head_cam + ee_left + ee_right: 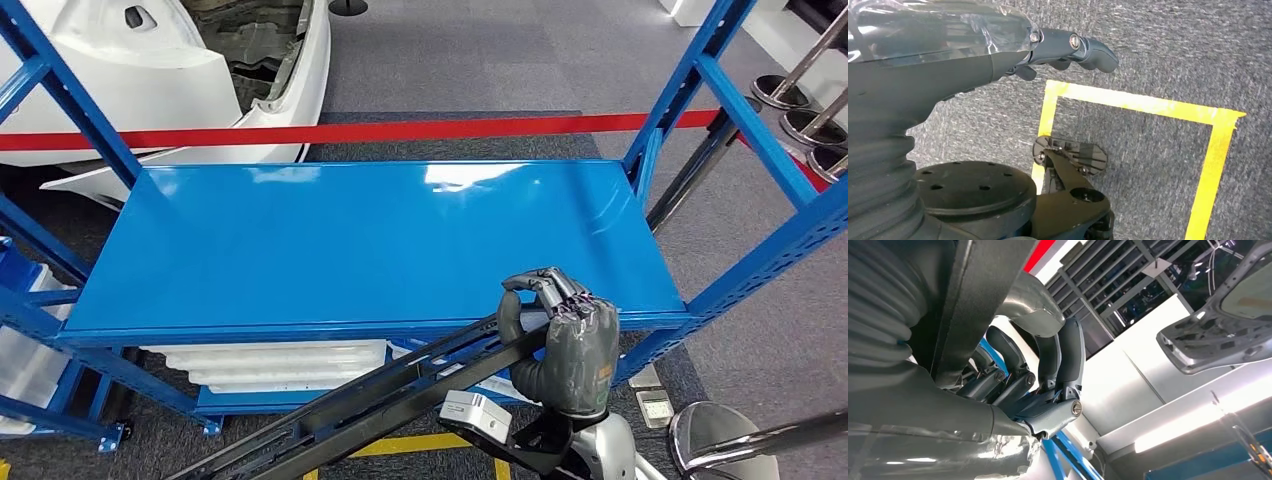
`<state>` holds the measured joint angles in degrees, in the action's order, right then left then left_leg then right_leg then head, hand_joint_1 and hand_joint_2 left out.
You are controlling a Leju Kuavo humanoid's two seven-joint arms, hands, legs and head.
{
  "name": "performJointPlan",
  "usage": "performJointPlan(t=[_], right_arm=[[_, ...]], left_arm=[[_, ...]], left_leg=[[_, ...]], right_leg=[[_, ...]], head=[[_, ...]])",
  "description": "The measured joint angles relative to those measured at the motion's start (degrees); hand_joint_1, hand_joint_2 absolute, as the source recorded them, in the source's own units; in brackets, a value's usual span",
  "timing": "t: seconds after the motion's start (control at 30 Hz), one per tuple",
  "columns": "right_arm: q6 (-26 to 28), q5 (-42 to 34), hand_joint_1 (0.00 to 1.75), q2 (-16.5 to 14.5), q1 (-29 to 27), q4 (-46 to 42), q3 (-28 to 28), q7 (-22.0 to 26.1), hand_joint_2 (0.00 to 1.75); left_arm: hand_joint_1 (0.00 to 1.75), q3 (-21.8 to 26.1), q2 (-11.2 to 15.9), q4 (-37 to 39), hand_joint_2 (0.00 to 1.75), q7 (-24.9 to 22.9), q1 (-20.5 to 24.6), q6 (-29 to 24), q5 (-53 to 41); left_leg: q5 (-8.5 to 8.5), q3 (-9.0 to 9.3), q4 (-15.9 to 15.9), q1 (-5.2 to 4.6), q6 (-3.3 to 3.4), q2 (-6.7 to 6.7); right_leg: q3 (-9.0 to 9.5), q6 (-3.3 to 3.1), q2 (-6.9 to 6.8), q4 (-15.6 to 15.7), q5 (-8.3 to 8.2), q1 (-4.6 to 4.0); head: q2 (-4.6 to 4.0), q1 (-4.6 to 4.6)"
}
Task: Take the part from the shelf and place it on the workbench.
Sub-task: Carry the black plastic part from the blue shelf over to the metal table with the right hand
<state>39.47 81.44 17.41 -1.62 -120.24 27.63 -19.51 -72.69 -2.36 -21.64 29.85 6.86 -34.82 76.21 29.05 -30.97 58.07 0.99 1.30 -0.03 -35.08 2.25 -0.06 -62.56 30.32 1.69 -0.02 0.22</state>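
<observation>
The right robot hand (560,335) is clamped on a long black metal rail (380,400), its fingers (545,290) curled over the top of the rail's upper end and the thumb wrapped round the near side. In the right wrist view the same robot hand (1033,385) shows dark fingers folded tight around the flat dark bar (973,305). The rail slants from the hand down toward the lower left of the head view, in front of the front edge of the blue shelf (380,240), with its held end just at that edge. The glossy shelf board is carried by blue perforated uprights (770,250).

The left robot hand (1068,47) hangs over grey carpet (1158,60), fingers nearly straight and close together, holding nothing; a square of yellow tape (1143,102) lies on the floor beneath it.

Below the blue board, white moulded panels (270,362) rest on a lower level. Behind the shelf runs a red barrier strap (400,130), with a white car body (150,70) beyond it at the left and chrome barrier bases (800,110) at the right.
</observation>
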Motion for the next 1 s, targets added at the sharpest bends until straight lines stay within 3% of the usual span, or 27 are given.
performJointPlan(t=[0.07, 0.1, 0.13, 0.17, 0.2, 0.27, 0.33, 0.4, 0.47, 0.5, 0.6, 0.63, 0.67, 0.7, 0.77, 0.8, 0.83, 0.93, 1.0], right_arm=[[0.0, -0.3, 1.75, 0.0, 0.0, 0.1, 0.0, 0.0, 1.75], [0.0, -0.4, 1.75, 0.0, 0.0, 0.1, 0.0, 0.0, 1.75], [0.0, -0.5, 1.75, 0.0, 0.0, 0.2, 0.0, 0.0, 1.75], [0.0, -0.6, 1.75, 0.0, 0.0, 0.3, 0.0, 0.0, 1.75], [0.0, -0.6, 1.75, 0.0, 0.0, 0.3, 0.0, 0.0, 1.75], [0.0, -0.8, 1.75, 0.0, 0.1, 0.4, 0.0, 0.0, 1.75], [0.0, -0.9, 1.75, 0.0, 0.3, 0.4, 0.0, -0.1, 1.75], [0.0, -1.1, 1.75, 0.0, 0.4, 0.4, 0.0, -0.1, 1.75], [0.0, -1.2, 1.75, 0.0, 0.5, 0.4, 0.0, -0.1, 1.75], [0.0, -1.3, 1.75, 0.0, 0.5, 0.4, 0.0, -0.1, 1.75], [0.0, -1.4, 1.75, 0.0, 0.6, 0.5, 0.0, -0.1, 1.75], [0.0, -1.4, 1.75, 0.0, 0.6, 0.6, 0.1, 0.0, 1.75], [0.0, -1.5, 1.75, 0.0, 0.6, 0.6, 0.1, 0.0, 1.75], [0.0, -1.5, 1.75, 0.0, 0.6, 0.6, 0.1, 0.0, 1.75], [0.0, -1.5, 1.75, 0.0, 0.6, 0.7, 0.1, 0.0, 1.75], [0.0, -1.5, 1.75, 0.0, 0.7, 0.7, 0.1, 0.0, 1.75], [0.0, -1.5, 1.75, -0.1, 0.8, 0.7, 0.1, 0.0, 1.75], [0.0, -1.4, 1.75, -0.1, 0.9, 0.7, 0.1, 0.0, 1.75], [0.0, -1.3, 1.75, -0.1, 0.9, 0.7, 0.1, -0.1, 1.75]], left_arm=[[0.00, -0.1, 0.0, -0.1, 1.75, -0.3, 0.0, 0.0, 0.1], [0.00, -0.2, 0.0, -0.2, 1.75, -0.4, 0.0, -0.1, 0.1], [0.00, -0.3, 0.0, -0.3, 1.75, -0.5, -0.1, -0.1, 0.1], [0.00, -0.3, 0.0, -0.3, 1.75, -0.5, -0.1, -0.2, 0.2], [0.00, -0.3, 0.0, -0.3, 1.75, -0.6, -0.1, -0.2, 0.2], [0.00, -0.3, 0.0, -0.5, 1.75, -0.7, 0.0, -0.4, 0.4], [0.00, -0.4, 0.0, -0.7, 1.75, -0.8, 0.0, -0.6, 0.5], [0.00, -0.4, 0.1, -0.9, 1.75, -0.9, 0.0, -0.8, 0.6], [0.00, -0.4, 0.2, -1.1, 1.75, -1.0, 0.0, -0.9, 0.6], [0.00, -0.4, 0.3, -1.2, 1.75, -1.1, 0.0, -1.0, 0.6], [0.00, -0.4, 0.5, -1.4, 1.75, -1.3, 0.0, -1.1, 0.7], [0.00, -0.4, 0.6, -1.5, 1.75, -1.3, -0.1, -1.2, 0.8], [0.00, -0.4, 0.6, -1.6, 1.75, -1.3, -0.1, -1.3, 0.9], [0.00, -0.4, 0.7, -1.7, 1.75, -1.4, -0.1, -1.3, 1.0], [0.00, -0.4, 0.9, -1.8, 1.75, -1.4, -0.1, -1.5, 1.2], [0.00, -0.4, 0.9, -2.0, 1.75, -1.4, -0.1, -1.5, 1.2], [0.00, -0.4, 0.9, -2.1, 1.75, -1.3, -0.1, -1.6, 1.2], [0.00, -0.4, 1.0, -2.4, 1.75, -1.3, -0.2, -1.7, 1.4], [0.00, -0.4, 1.0, -2.4, 1.75, -1.2, -0.2, -1.8, 1.5]], left_leg=[[-0.58, -0.86, 0.1, -0.27, 0.57, 0.17], [-0.85, -1.30, 0.1, -0.46, 0.70, 0.22], [-1.10, -1.71, 0.2, -0.64, 0.76, 0.25], [-1.31, -2.04, 0.3, -0.79, 0.76, 0.26], [-1.49, -2.27, 0.4, -0.90, 0.73, 0.25], [-1.78, -2.56, 0.5, -1.11, 0.48, 0.24], [-2.17, -2.89, 0.7, -1.19, -0.08, 0.26], [-2.66, -3.18, 0.7, -1.17, -0.78, 0.28], [-1.73, -3.70, 1.7, -1.13, -1.45, 0.12], [-0.14, -4.45, 3.6, -1.09, -1.81, 0.03], [6.17, -7.94, 13.6, -0.61, -2.77, 0.00], [6.97, -8.36, 15.7, -0.48, -2.97, 0.00], [6.68, -7.75, 15.8, -0.36, -3.10, 0.00], [5.45, -6.05, 13.5, -0.23, -3.16, 0.01], [2.52, -1.32, 5.7, -0.05, -3.07, -0.06], [1.66, 0.21, 2.6, -0.08, -2.82, -0.12], [1.34, 0.86, 0.9, -0.17, -2.51, -0.18], [0.89, 0.38, 0.4, -0.34, -1.23, -0.15], [0.23, -0.03, 0.2, -0.23, -0.18, 0.03]], right_leg=[[-2.68, 0.04, 0.00, -7.3, 4.65, -0.06], [-3.68, 0.02, 0.00, -10.5, 6.18, -0.12], [-3.84, -0.08, 0.00, -12.1, 6.65, -0.19], [-2.84, -0.27, 0.00, -11.3, 5.98, -0.29], [-0.78, -0.59, 0.00, -8.3, 4.48, -0.44], [4.11, -1.39, -0.01, 0.0, 1.65, -0.88], [6.17, -1.85, 0.05, 4.4, 0.70, -1.32], [5.87, -2.14, 0.14, 4.9, 0.26, -1.43], [5.49, -2.62, -0.01, 5.4, -0.65, -1.11], [5.15, -2.87, -0.14, 5.6, -1.12, -0.91], [3.80, -3.24, -0.46, 5.2, -1.83, -0.86], [3.34, -3.22, -0.53, 5.0, -1.98, -0.85], [2.94, -3.13, -0.57, 4.8, -2.12, -0.82], [2.61, -3.02, -0.58, 4.5, -2.22, -0.76], [2.16, -2.66, -0.57, 4.1, -2.35, -0.73], [1.91, -2.36, -0.54, 3.8, -2.44, -0.78], [1.66, -2.01, -0.53, 3.6, -2.57, -0.85], [1.25, -0.99, -0.47, 3.4, -2.83, -0.79], [0.40, -0.53, -0.37, 1.2, -0.69, -0.63]], head=[[0.00, 0.82], [0.00, 1.13], [0.00, 1.41], [0.00, 1.65], [0.00, 1.88], [0.00, 2.26], [0.00, 2.36], [0.00, 2.30], [0.00, 2.18], [0.00, 1.90], [0.00, 1.00], [0.00, 0.90], [0.00, 0.82], [0.00, 0.70], [0.00, 0.36], [0.00, 0.19], [0.00, 0.14], [0.00, 0.25], [0.00, 0.57]])
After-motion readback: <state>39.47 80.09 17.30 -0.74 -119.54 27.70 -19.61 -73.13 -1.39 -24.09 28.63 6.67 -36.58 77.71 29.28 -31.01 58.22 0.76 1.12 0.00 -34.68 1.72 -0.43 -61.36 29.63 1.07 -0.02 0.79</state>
